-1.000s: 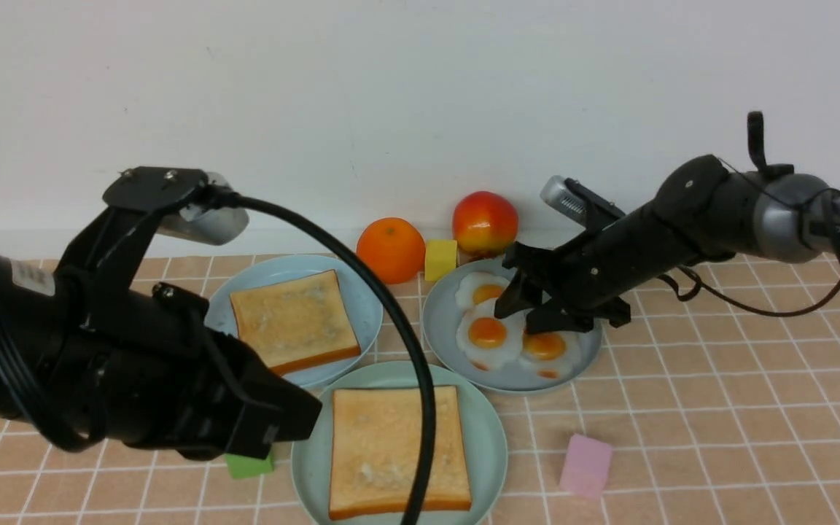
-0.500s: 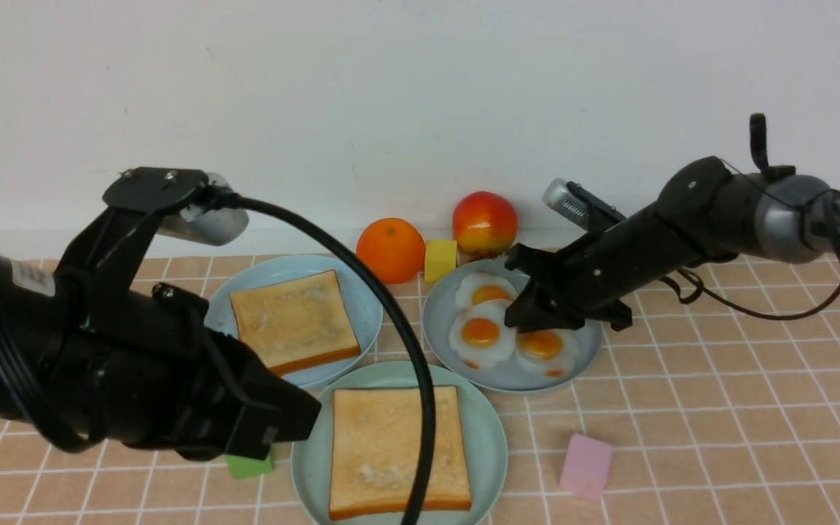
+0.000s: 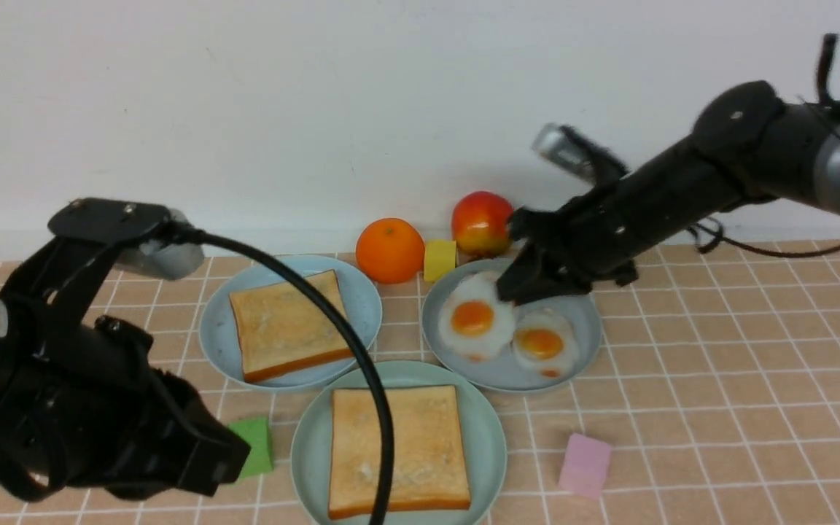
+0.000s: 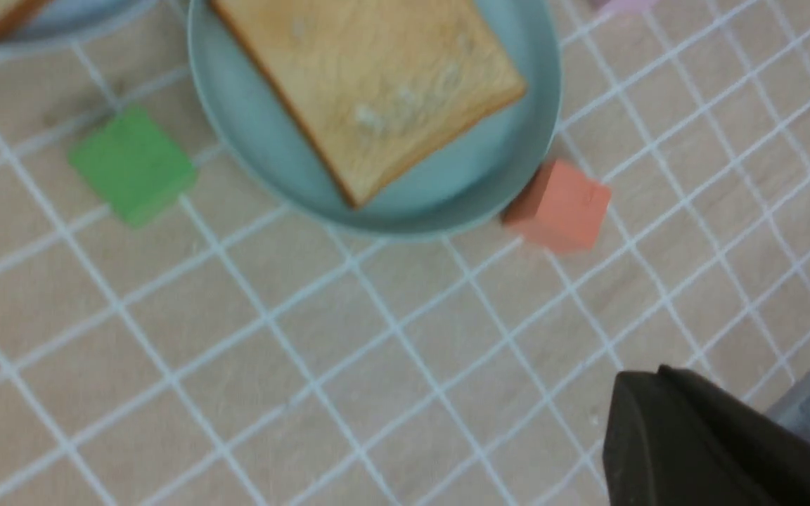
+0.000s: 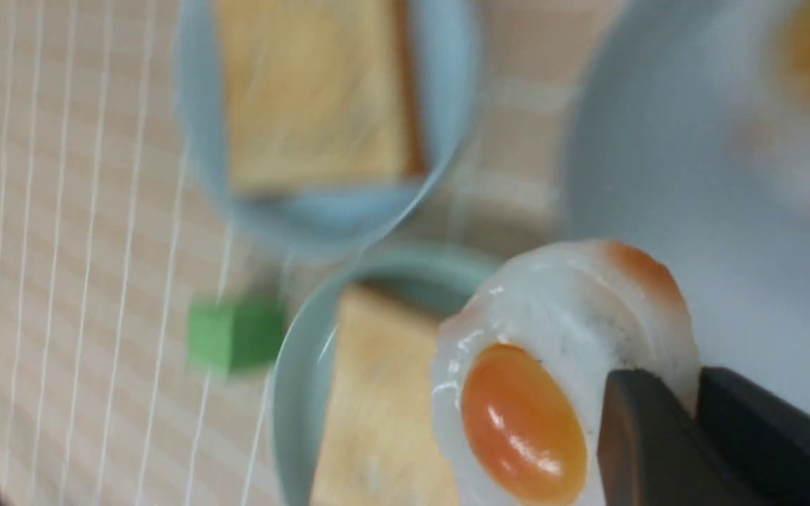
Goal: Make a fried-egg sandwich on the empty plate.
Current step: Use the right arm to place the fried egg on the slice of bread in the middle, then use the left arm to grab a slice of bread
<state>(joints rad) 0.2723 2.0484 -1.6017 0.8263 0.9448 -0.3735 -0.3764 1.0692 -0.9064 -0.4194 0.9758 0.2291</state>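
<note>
The mint-green plate (image 3: 493, 437) lies at the front centre with one toast slice (image 3: 398, 448) on it. A second toast slice (image 3: 285, 324) lies on the sky-blue plate (image 3: 362, 299). My right gripper (image 3: 515, 292) is shut on the white edge of a fried egg (image 3: 472, 321) and holds it just above the grey-blue plate (image 3: 580, 357). Another egg (image 3: 540, 343) lies on that plate. In the right wrist view the held egg (image 5: 517, 414) sits pinched in my right gripper (image 5: 693, 393). My left gripper (image 3: 234, 456) is shut and empty, raised at the front left beside the mint plate (image 4: 250, 161).
An orange (image 3: 389, 249), a yellow cube (image 3: 440, 260) and an apple (image 3: 482, 219) stand by the back wall. A green cube (image 3: 256, 445) lies left of the mint plate and a pink cube (image 3: 584, 463) right of it. A salmon cube (image 4: 560, 207) touches that plate's near rim.
My right gripper has closed on the egg's edge and risen with it. My left arm has drawn back down and to the left, uncovering the green cube.
</note>
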